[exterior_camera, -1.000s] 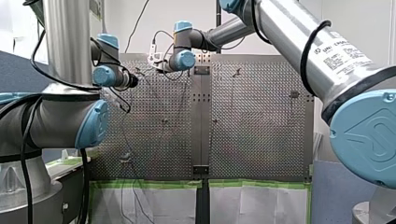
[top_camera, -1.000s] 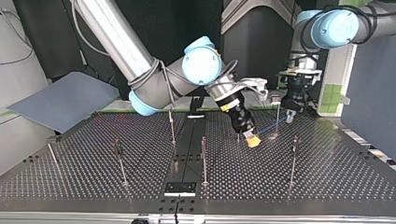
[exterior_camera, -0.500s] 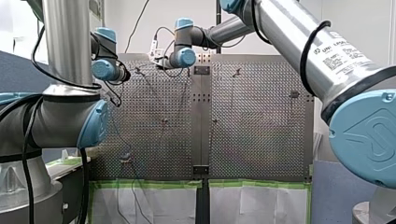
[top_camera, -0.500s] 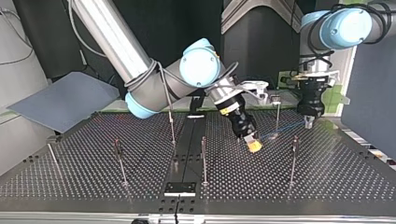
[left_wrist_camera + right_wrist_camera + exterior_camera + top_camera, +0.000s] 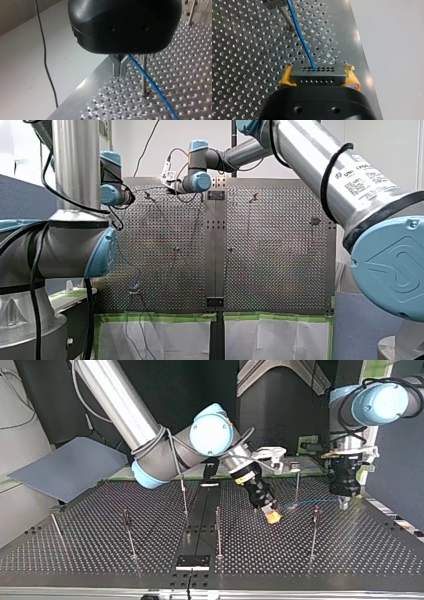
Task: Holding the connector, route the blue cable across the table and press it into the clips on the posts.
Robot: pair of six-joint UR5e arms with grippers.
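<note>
Across the perforated metal table (image 5: 100,552) we place everything from one reference: the thin metal clip post (image 5: 297,485) that the cable passes.

- Blue-grey flat sheet (image 5: 70,465): well apart from the reference post, off the table. No concern.
- Right gripper (image 5: 272,516), yellow pads: just beside the reference post, low over the table. It is clamped on the black rectangular multi-hole connector (image 5: 317,75), one pad at each end.
- Left gripper (image 5: 343,504), black with metal fingers: near the post, on its opposite side. The fingers are drawn narrow, and the thin blue cable (image 5: 312,501) leaves right beside them, so we judge it pinched there.
- Cable: a nearly straight span from the connector to the left gripper, crossing the reference post close to its foot. The clip sits at the post's top, so we judge the cable not yet seated.

Step in hand: seating at the reference post. We would lift both ends together with the span tight, bring it over the clip mouth and press squarely, since a slack line will likely skid off.

Obstruction: a second slim metal post (image 5: 314,530) stands near the reference post, beside the left gripper's path. Further posts stand well apart.
</note>
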